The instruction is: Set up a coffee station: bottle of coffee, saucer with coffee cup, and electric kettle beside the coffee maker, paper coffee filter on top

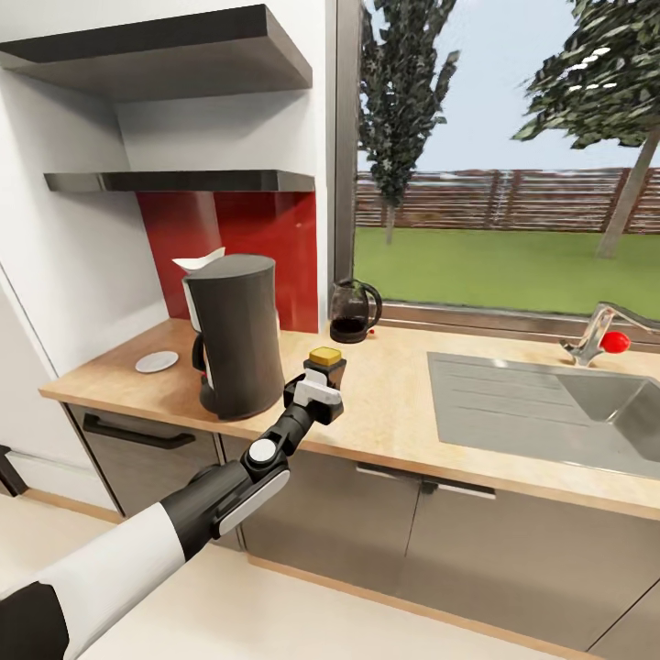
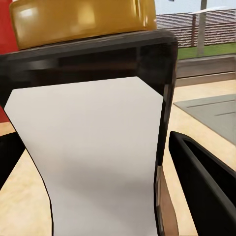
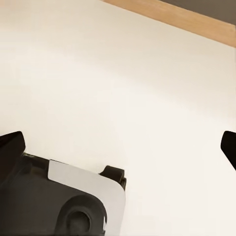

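Wood-look laminate in a light brown forms the desk (image 1: 403,403), set over matt grey drawer fronts and carrying an inset brushed-grey sink (image 1: 550,408). On it stands the coffee maker (image 1: 236,335), a tall dark grey machine with a rounded back, and the off-white paper coffee filter (image 1: 199,260) is seen at its top with a pointed edge raised. Just beside the machine, toward the sink, the bottle of coffee (image 1: 326,365) is held: dark brown and glossy, topped by a rounded yellow cap, with a plain white label on which no writing can be read in the left wrist view (image 2: 93,152). The left hand (image 1: 321,385) is closed around the bottle, a black finger (image 2: 204,174) lying at its side. The flat round white saucer (image 1: 157,361) rests on the desk on the machine's other side, apart from it. The squat dark glass electric kettle (image 1: 354,312) stands by the window, just to the right of a glossy red backsplash (image 1: 275,238). The right hand's black fingertips (image 3: 11,147) are spread well apart over a pale floor (image 3: 123,73), holding nothing.
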Motion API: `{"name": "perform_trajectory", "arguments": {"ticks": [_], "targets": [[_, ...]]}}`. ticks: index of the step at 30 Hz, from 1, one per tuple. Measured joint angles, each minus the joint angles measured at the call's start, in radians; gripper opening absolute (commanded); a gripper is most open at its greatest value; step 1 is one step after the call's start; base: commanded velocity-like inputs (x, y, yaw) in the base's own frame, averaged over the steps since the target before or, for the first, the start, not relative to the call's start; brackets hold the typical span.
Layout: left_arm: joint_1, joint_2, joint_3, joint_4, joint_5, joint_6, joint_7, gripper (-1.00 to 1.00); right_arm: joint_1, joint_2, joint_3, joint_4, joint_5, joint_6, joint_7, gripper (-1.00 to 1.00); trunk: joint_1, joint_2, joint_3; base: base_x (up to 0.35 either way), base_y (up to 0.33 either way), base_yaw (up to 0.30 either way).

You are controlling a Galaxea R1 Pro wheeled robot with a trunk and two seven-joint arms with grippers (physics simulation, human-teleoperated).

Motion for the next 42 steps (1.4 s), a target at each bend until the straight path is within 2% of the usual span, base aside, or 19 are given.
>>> {"name": "perform_trajectory", "arguments": {"ticks": [5,9,13,17,42], "targets": [[0.000,0.000,0.000,0.001,0.000,0.000,0.000,-1.00,0.002,-0.001,-0.001,-0.002,0.000,0.002,0.012,1.00,0.000,0.000,0.000,0.000,0.000,0.000],[0.000,0.000,0.000,0.000,0.001,0.000,0.000,-1.00,0.004,-0.002,-0.001,-0.002,0.000,0.003,0.014,1.00,0.015,-0.028,-0.012,0.000,0.000,0.000],[0.000,0.000,0.000,0.002,0.000,0.000,0.000,-1.00,0.004,-0.002,-0.001,-0.002,0.000,0.003,0.015,1.00,0.015,-0.028,-0.013,0.000,0.000,0.000],[0.000,0.000,0.000,0.003,0.001,0.000,0.000,-1.00,0.004,-0.003,-0.001,-0.002,0.001,0.003,0.015,1.00,0.031,-0.056,-0.025,0.000,0.000,0.000],[0.000,0.000,0.000,0.008,0.000,-0.001,0.001,-1.00,0.004,-0.003,-0.001,-0.001,0.001,0.003,0.015,1.00,0.031,-0.056,-0.025,0.028,0.023,0.000]]}}
